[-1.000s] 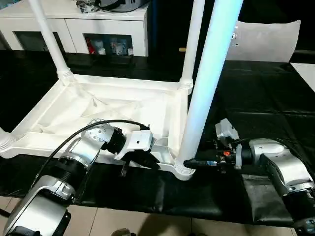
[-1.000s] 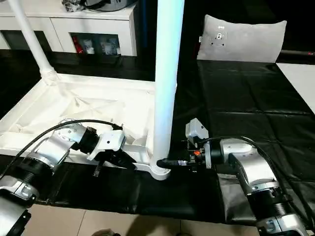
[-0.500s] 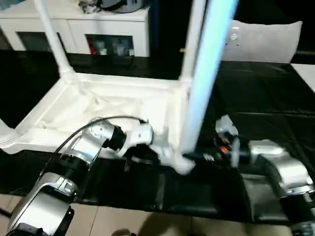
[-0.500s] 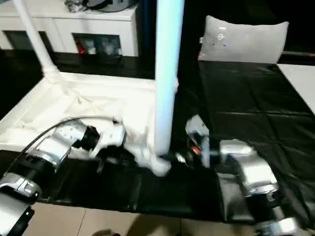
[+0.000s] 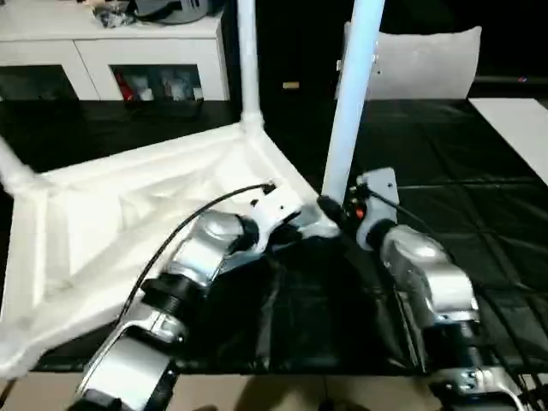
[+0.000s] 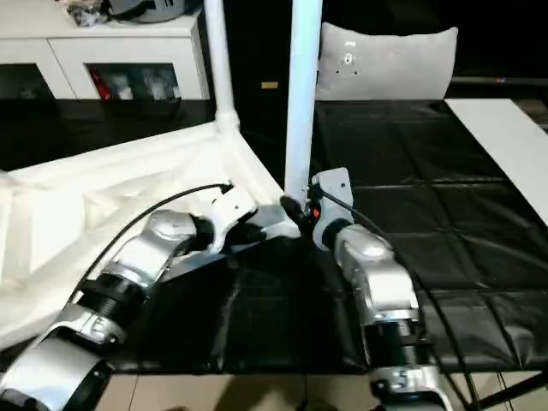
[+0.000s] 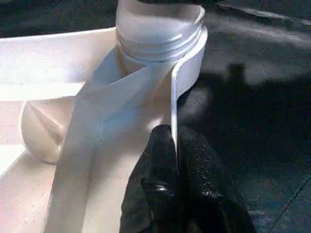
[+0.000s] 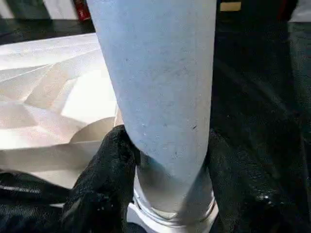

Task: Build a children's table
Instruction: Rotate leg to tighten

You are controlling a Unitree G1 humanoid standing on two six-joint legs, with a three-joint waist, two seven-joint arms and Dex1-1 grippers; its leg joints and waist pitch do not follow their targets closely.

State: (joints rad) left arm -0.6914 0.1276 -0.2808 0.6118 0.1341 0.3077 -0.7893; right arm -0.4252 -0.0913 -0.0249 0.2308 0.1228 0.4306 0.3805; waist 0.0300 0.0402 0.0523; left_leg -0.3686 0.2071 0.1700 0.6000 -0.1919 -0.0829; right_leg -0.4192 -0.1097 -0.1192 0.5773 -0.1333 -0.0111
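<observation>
Since a second ago, the upturned white plastic table top [image 5: 128,214] has swung round on the black-covered table [image 5: 445,163], its near corner now farther in. My left gripper [image 7: 175,150] pinches that corner's rim; my right gripper [image 8: 165,170] clamps the long round white leg [image 5: 353,103] at its socket. I should hold the rim steady and keep the leg upright while seating it.

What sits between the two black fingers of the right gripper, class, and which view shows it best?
The base of a white table leg, just above its corner socket. The right wrist view shows the fingers pressed against either side of it.
</observation>
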